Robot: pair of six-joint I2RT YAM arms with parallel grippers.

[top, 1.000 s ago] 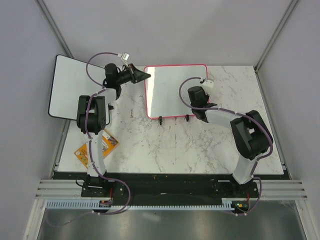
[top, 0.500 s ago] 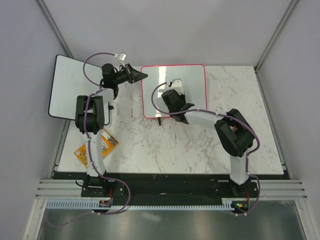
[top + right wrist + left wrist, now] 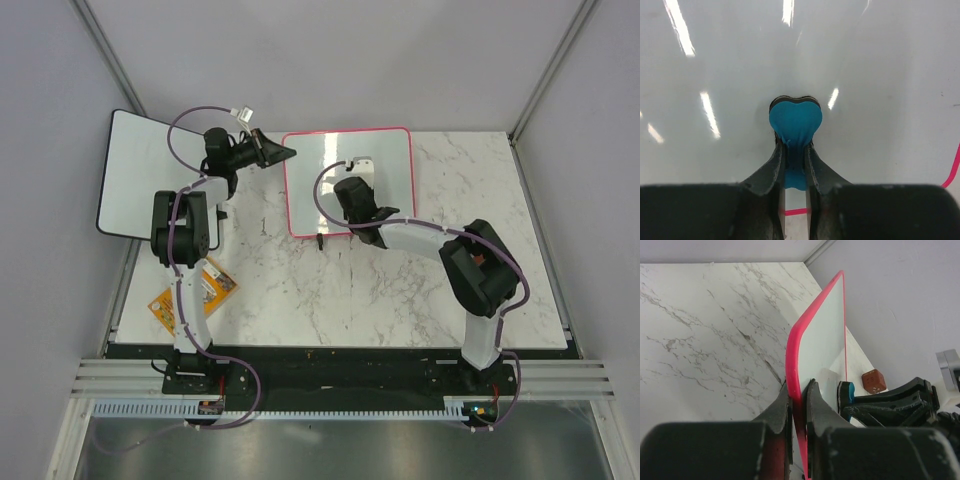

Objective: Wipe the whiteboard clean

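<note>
The whiteboard (image 3: 390, 160), white with a pink-red rim, stands tilted on the marble table with a black foot (image 3: 318, 240) at its near edge. My left gripper (image 3: 288, 153) is shut on its upper left rim; in the left wrist view the pink rim (image 3: 805, 325) runs between the left gripper's (image 3: 798, 390) jaws. My right gripper (image 3: 358, 172) is shut on a blue eraser (image 3: 795, 119), pressed flat against the board's face (image 3: 865, 75). In the right wrist view the right gripper (image 3: 795, 146) pinches the eraser's back. The eraser (image 3: 845, 392) also shows from the side. No scribbles show around it.
A black-rimmed white board (image 3: 145, 170) leans off the table's far left corner. An orange packet (image 3: 192, 293) lies by the left arm's base. A small brown block (image 3: 873, 381) shows beyond the pink-rimmed board. Grey walls close in behind and at both sides.
My right gripper swept the eraser from the board's right side to its middle left, then back a little to the right. The board shifted slightly left. The left gripper kept its grip.
</note>
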